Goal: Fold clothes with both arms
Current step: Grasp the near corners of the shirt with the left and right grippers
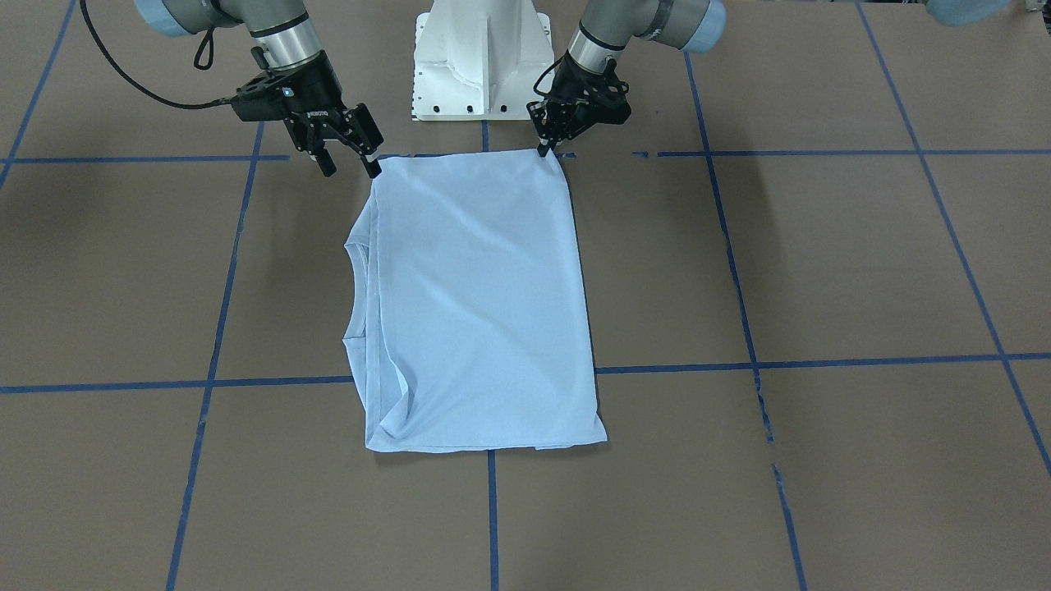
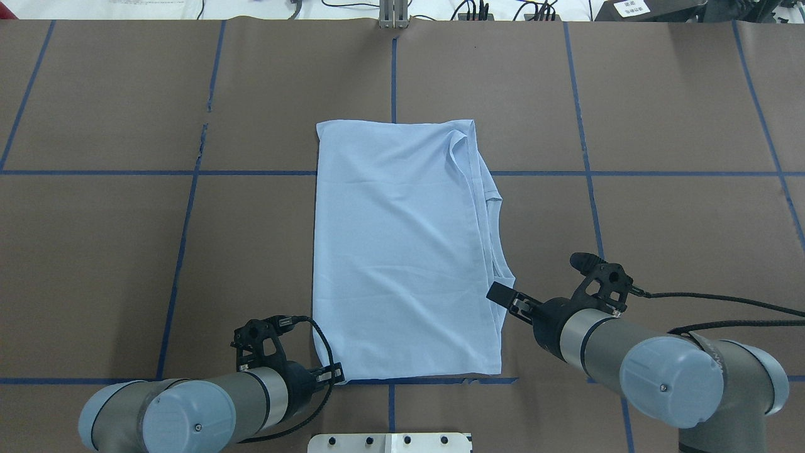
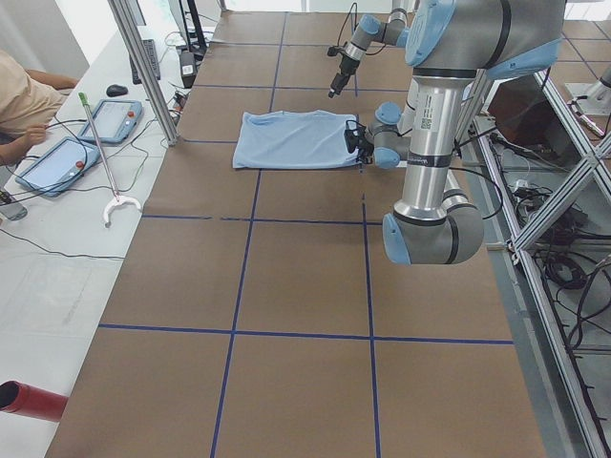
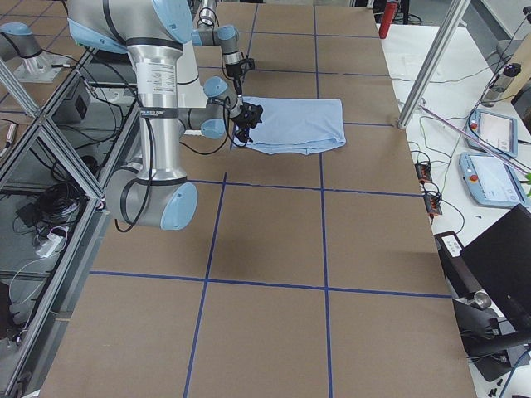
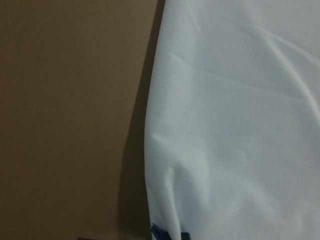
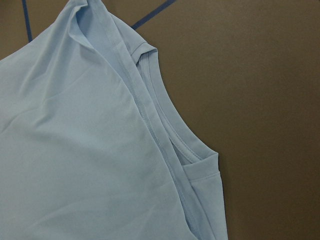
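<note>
Brown table with a blue tape grid. Light blue T-shirt lies folded flat at mid-table, collar edge toward the robot's right, near edge just in front of the white base. Left arm and right arm each reach down to a near shirt corner. On the side bench: a person's arm, two tablets, a grabber stick - all well apart from the shirt. Right gripper: fingers spread wide, hovering over the corner, holding nothing. Left gripper: fingers look pressed together at the other corner - cloth is pinched between them.
</note>
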Controlling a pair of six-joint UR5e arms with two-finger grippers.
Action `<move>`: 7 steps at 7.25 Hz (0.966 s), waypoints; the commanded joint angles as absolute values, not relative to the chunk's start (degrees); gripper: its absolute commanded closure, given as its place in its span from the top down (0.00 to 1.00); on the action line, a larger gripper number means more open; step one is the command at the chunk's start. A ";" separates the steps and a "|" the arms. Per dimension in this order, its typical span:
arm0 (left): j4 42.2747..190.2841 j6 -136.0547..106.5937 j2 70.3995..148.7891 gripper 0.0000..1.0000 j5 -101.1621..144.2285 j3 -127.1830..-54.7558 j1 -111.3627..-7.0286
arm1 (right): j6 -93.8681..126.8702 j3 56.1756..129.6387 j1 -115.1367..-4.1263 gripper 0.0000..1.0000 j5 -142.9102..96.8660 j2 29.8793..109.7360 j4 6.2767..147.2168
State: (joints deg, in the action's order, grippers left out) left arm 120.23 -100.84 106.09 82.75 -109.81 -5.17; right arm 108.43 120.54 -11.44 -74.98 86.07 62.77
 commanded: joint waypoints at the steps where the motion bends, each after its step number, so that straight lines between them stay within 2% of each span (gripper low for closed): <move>1: 120.23 -100.81 106.26 0.00 82.79 -110.13 -5.19 | 115.45 120.41 -10.38 0.97 -74.45 80.20 72.69; 3: 120.32 -100.81 106.61 0.00 82.79 -110.13 -5.19 | 123.54 119.36 -6.34 0.93 -71.81 72.97 85.91; 7: 120.32 -100.81 106.96 0.00 82.79 -110.21 -5.19 | 127.35 115.32 -3.69 0.92 -72.33 72.51 88.86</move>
State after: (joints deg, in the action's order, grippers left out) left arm 120.34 -100.81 106.90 82.82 -110.18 -5.19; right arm 126.83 116.24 -4.30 -72.28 72.66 88.54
